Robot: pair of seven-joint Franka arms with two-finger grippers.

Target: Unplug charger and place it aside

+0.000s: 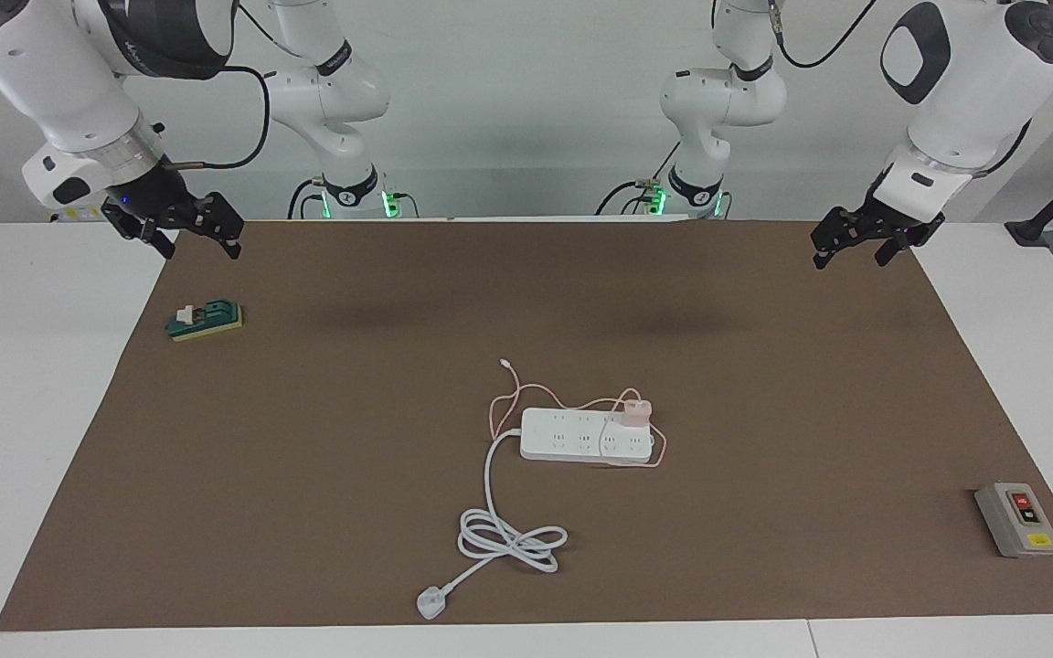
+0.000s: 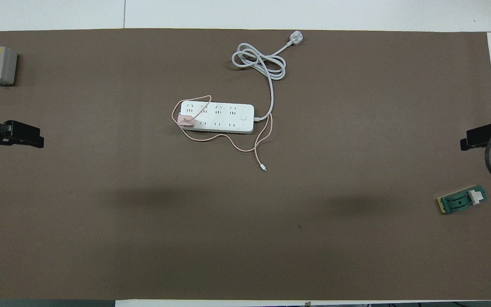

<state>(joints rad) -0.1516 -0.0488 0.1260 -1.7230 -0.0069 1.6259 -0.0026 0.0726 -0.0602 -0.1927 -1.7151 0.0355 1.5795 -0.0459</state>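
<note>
The charger (image 1: 634, 411), a small pale pink cube, is plugged into the long white power strip (image 1: 581, 435) at the strip's end toward the left arm's end of the table. It also shows in the overhead view (image 2: 186, 120), on the strip (image 2: 224, 117). Its thin pink cable (image 2: 228, 144) loops around the strip and ends on the mat nearer the robots. My left gripper (image 1: 849, 263) hangs open and empty over the mat's short edge at its own end, well away from the charger. My right gripper (image 1: 200, 253) hangs open and empty over the mat's short edge at its end.
The strip's thick white cord (image 1: 508, 539) lies coiled farther from the robots and ends in a white three-pin plug (image 1: 431, 603). A grey switch box (image 1: 1017, 519) sits at the left arm's end. A green block (image 1: 207, 322) sits near the right gripper. A brown mat (image 1: 764, 366) covers the table.
</note>
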